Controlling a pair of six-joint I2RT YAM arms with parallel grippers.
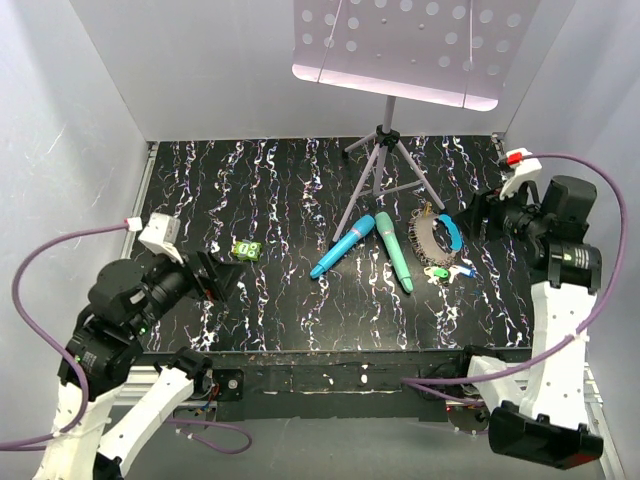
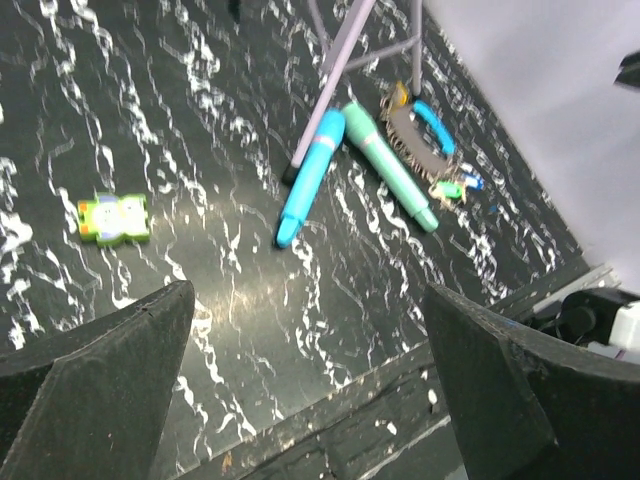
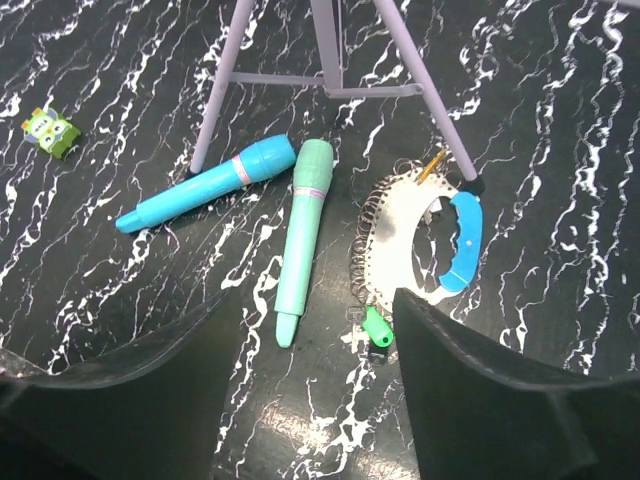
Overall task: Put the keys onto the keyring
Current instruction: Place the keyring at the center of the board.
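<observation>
The keyring [image 1: 437, 233], a grey coiled oval with a bright blue curved section, lies on the dark table right of centre. It also shows in the right wrist view [image 3: 462, 243] and the left wrist view [image 2: 424, 138]. Small keys [image 1: 445, 272] with green, yellow and blue heads lie just in front of it; a green-headed key [image 3: 377, 328] touches the coil's near end. My right gripper [image 1: 487, 215] is open and empty, hovering right of the keyring, the key near its right finger [image 3: 318, 300]. My left gripper [image 1: 223, 275] is open and empty at the near left, far from the keys [image 2: 308, 300].
A blue stick [image 1: 343, 246] and a green stick [image 1: 393, 250] lie side by side left of the keyring. A small green toy [image 1: 246, 249] sits further left. A music stand's tripod [image 1: 385, 150] stands behind the sticks.
</observation>
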